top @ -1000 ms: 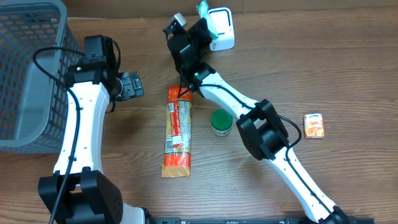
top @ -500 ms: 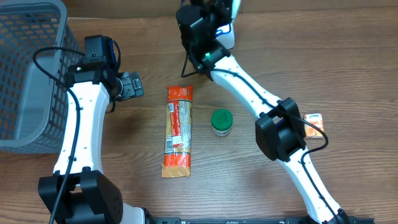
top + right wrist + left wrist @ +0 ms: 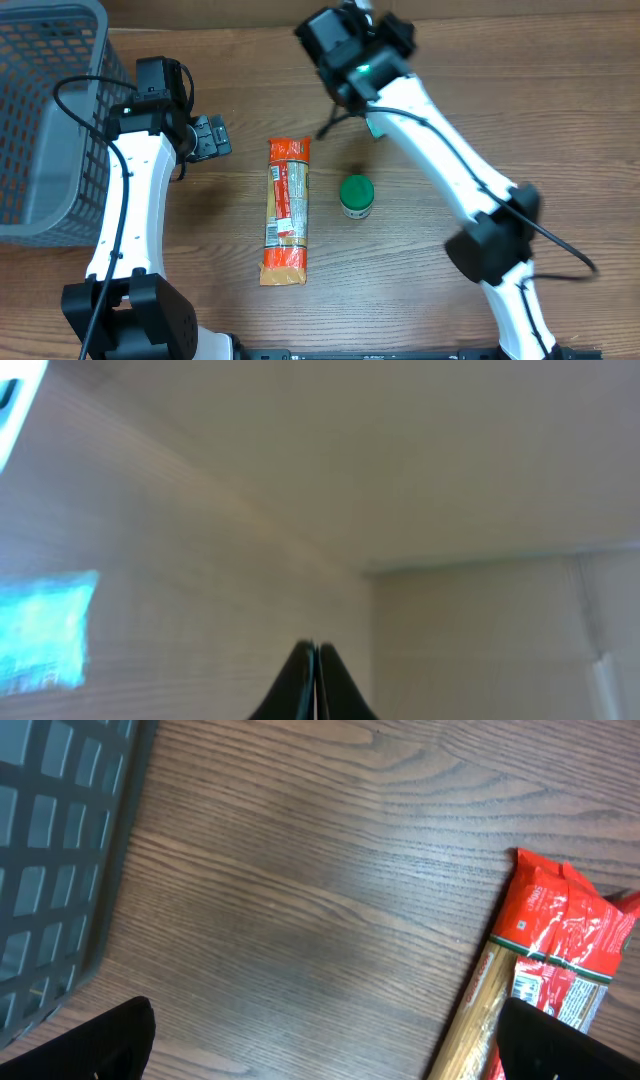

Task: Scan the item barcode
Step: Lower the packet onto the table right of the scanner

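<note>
Honestly, w/ right tool [image 3: 316,685] pinched together on nothing visible, teal blur [image 3: 45,630] off to its side maybe the item, left tool [image 3: 208,137] apart nr pasta pack [image 3: 285,210], scan could come up empty.

Table [image 3: 560,100]: brown wood-grain top, grain running left to right.

Items lying directly on it:

1. Grey plastic mesh basket [image 3: 50,60], at the far left corner, cut off by the left edge of the overhead view.
2. Spaghetti packet [image 3: 287,210], long, with red-orange ends and a printed label, lying flat near the middle, well apart from the basket.
3. Small jar with a green lid [image 3: 356,196], standing upright just right of the packet, not touching it.
</note>
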### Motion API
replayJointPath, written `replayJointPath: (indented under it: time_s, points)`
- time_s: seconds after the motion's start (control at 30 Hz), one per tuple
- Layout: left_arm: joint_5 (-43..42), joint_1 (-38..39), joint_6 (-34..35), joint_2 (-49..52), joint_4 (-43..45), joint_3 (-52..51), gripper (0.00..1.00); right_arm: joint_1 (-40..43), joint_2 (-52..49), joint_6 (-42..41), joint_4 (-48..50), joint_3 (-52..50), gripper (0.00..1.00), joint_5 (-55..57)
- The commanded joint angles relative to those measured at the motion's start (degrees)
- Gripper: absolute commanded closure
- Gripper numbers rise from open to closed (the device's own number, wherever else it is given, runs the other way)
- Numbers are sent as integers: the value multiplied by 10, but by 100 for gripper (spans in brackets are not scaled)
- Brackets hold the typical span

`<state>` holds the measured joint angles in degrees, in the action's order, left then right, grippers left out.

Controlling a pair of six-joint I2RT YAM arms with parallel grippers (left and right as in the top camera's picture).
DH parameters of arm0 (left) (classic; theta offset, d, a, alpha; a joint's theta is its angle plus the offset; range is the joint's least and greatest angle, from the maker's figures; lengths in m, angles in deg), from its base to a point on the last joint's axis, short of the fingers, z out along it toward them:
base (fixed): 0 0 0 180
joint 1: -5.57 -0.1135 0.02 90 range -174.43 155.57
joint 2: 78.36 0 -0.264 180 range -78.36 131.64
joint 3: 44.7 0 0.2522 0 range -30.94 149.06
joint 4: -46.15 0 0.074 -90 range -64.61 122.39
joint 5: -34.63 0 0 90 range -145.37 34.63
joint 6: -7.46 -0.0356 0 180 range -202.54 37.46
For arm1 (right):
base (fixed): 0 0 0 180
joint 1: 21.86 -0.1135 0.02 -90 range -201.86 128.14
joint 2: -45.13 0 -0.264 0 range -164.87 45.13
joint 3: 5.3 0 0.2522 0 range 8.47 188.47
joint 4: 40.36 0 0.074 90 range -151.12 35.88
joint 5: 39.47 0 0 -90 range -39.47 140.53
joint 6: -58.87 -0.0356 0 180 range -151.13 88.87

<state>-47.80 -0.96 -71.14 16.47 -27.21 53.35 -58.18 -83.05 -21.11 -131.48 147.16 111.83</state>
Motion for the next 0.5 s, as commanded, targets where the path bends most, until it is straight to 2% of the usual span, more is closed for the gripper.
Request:
replayJointPath:
  time_s: [0.0, 0.07, 0.2, 0.23, 0.3, 0.33, 0.47]
  points:
    - [3, -2, -5, 0, 0, -3, 0, 36, 38, -226, -111, 5, 96, -159]
    - [3, -2, -5, 0, 0, -3, 0, 65, 38, -288, -186, 4, 96, -240]
    - [3, -2, -5, 0, 0, -4, 0, 127, 38, -302, -197, -16, 95, -439]
    - [3, -2, -5, 0, 0, -4, 0, 141, 38, -302, -191, -22, 90, -477]
    - [3, -2, -5, 0, 0, -3, 0, 167, 38, -309, -163, -37, 55, -550]
    - [3, -2, -5, 0, 0, -4, 0, 177, 38, -324, -149, -43, 48, -576]
    - [3, -2, -5, 0, 0, -3, 0, 204, 38, -407, -84, -85, 44, -642]
